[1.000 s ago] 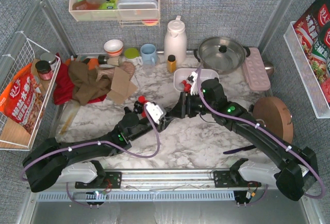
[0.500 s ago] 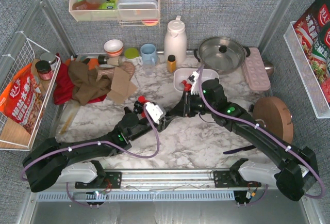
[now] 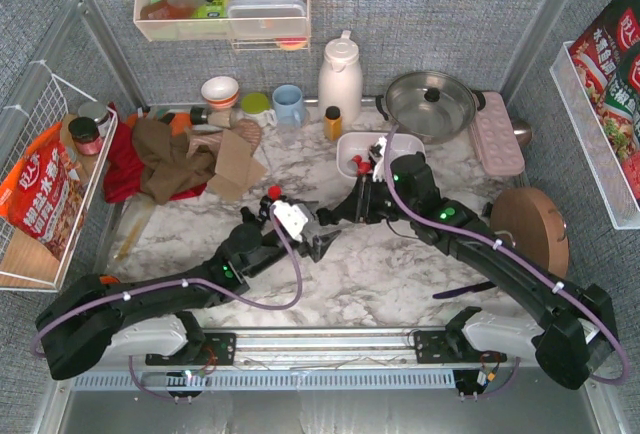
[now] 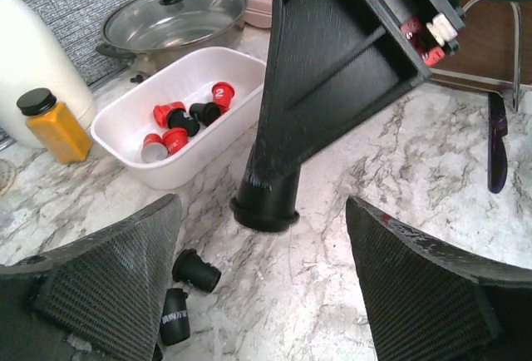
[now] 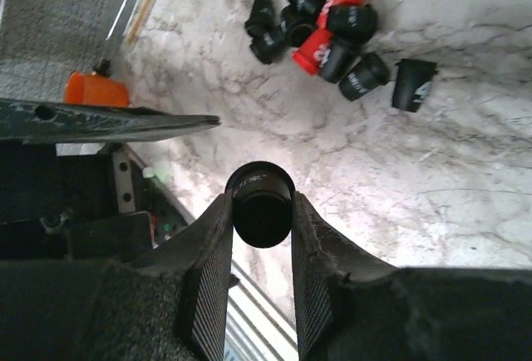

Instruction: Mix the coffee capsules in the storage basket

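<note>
The white storage basket (image 4: 125, 132) holds several red and black capsules (image 4: 179, 116); it also shows in the top view (image 3: 352, 146). My right gripper (image 5: 260, 201) is shut on a black capsule (image 5: 261, 221) and holds it over the marble table, as the left wrist view shows too (image 4: 266, 203). A pile of red and black capsules (image 5: 320, 20) lies on the table. My left gripper (image 4: 266, 294) is open and empty just left of the right one. Two black capsules (image 4: 195, 271) lie beside its left finger. In the top view the left gripper (image 3: 322, 242) and the right gripper (image 3: 336, 214) are close together.
A black-capped yellow bottle (image 4: 54, 124) and a white thermos (image 3: 340, 74) stand left of the basket. A lidded pot (image 4: 174, 16) and a pink tray (image 3: 497, 134) are behind it. A round wooden board (image 3: 528, 226) and a dark utensil (image 4: 496, 140) lie to the right. Cloths (image 3: 165, 159) lie at the far left.
My left gripper has barely moved, ending just left of the right gripper. The right gripper has barely moved with the black capsule.
</note>
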